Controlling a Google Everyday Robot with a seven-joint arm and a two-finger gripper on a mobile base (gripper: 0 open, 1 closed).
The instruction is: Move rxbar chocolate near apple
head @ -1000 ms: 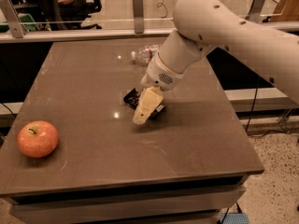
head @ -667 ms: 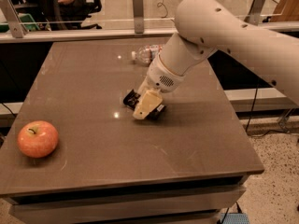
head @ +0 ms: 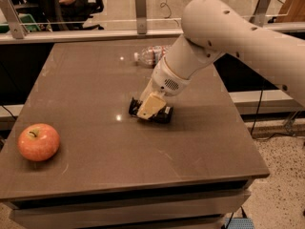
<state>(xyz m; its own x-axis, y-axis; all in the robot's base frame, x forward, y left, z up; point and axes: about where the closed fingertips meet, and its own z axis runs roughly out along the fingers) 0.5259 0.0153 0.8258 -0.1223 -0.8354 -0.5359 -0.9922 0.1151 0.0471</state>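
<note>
Tool: the tool is down on the middle of the desk, tip planted on the snack bar, white arm slanting in from the upper right.
Tool state: cannot tell whether it is spread or pinching. The pale tip covers the middle of the bar and hides the contact.
Snack bar: the snack bar lies flat on the desk right under the tool. Its black ends show on both sides of the tip.
Long axis: runs roughly left to right across the view, dipping a little toward the right end.
Apple: the apple sits near the front left corner of the desk, stem up, well apart from the bar.
Key relation: from the tool and bar, the apple lies off to the left of the view and nearer the front edge. The carry would run diagonally over bare desk.
Water bottle: the water bottle lies on its side behind the tool, toward the far edge, off that line.
Change since a second ago: the wrist sits slightly lower and the tip reads shorter, as if pressed closer onto the bar. The bar has shifted and turned slightly; the apple and bottle lie where they did.
Step, by my reading: the grasp is being set and the carry has not begun.
</note>
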